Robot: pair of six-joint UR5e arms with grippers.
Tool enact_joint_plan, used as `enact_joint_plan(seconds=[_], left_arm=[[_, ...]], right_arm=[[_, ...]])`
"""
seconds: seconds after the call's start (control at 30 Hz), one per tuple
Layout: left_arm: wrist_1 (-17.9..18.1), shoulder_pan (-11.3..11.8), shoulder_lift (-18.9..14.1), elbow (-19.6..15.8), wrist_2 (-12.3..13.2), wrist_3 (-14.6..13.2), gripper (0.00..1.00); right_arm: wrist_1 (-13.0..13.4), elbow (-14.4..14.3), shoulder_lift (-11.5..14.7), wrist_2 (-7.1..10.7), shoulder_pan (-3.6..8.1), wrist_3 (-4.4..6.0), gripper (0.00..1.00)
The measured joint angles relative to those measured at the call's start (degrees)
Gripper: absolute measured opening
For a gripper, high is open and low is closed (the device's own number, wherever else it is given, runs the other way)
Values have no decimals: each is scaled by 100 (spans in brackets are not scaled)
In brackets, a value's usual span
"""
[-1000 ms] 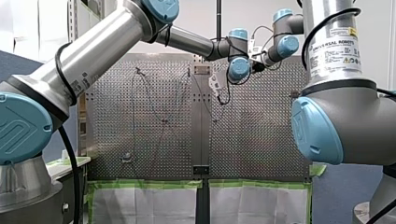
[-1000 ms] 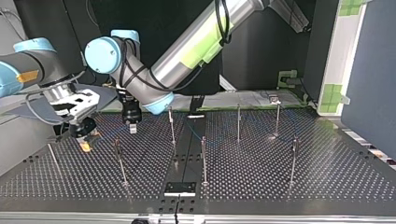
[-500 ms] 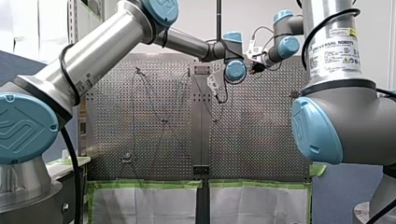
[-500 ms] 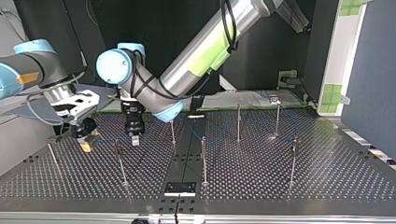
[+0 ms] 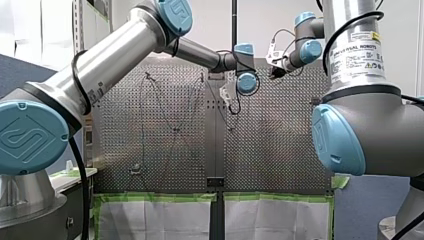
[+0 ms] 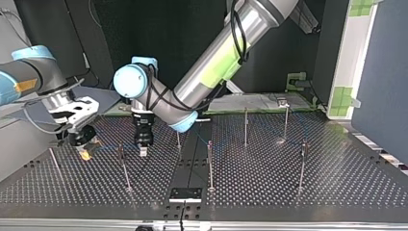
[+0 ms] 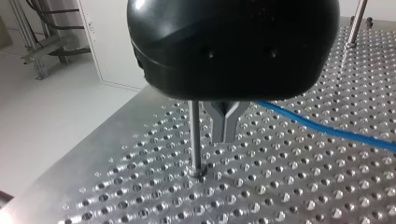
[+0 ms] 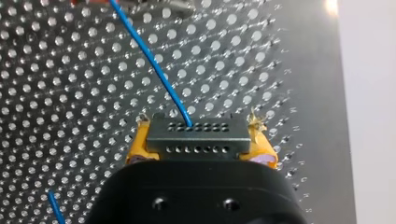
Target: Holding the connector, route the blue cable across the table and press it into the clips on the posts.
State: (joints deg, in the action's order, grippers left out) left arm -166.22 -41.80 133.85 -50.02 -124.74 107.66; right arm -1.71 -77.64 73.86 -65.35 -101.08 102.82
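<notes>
While my right pincer [image 8: 198, 148] clamps the connector [image 8: 196, 133] between yellow pads, the blue cable [image 8: 155, 67] trails ahead over the worktop [image 8: 70, 93]. My left pincer [image 7: 225, 133], fingers together and empty, hangs beside a post [image 7: 195, 135]; descending could strike it or miss the cable.

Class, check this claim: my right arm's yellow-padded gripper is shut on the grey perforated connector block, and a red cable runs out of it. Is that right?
Not quite: the thin cable is blue, not red, as the right wrist view shows. The rest holds: my right gripper, with yellow pads, is shut on the grey perforated connector block.
</notes>
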Motion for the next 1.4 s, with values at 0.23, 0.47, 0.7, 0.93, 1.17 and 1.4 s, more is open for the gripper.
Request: enact_joint_plan(seconds=[0.23,0.47,0.7,0.93,1.17,1.4], left_arm=[[92,154,17,2,142,0,0],[94,223,17,3,197,8,0],[-106,157,12,0,315,41,19],[-278,106,12,-2,568,102,96],[-483,84,11,-2,651,126,100],[-668,82,5,0,624,136,100]], right_arm=[[12,131,-146,77,68,-5,0],[14,195,-194,137,148,-9,0],[21,200,-206,156,198,-20,0],[28,198,-212,171,213,-27,0],[31,199,-223,196,215,-31,0],[33,199,-226,199,215,-32,0]])
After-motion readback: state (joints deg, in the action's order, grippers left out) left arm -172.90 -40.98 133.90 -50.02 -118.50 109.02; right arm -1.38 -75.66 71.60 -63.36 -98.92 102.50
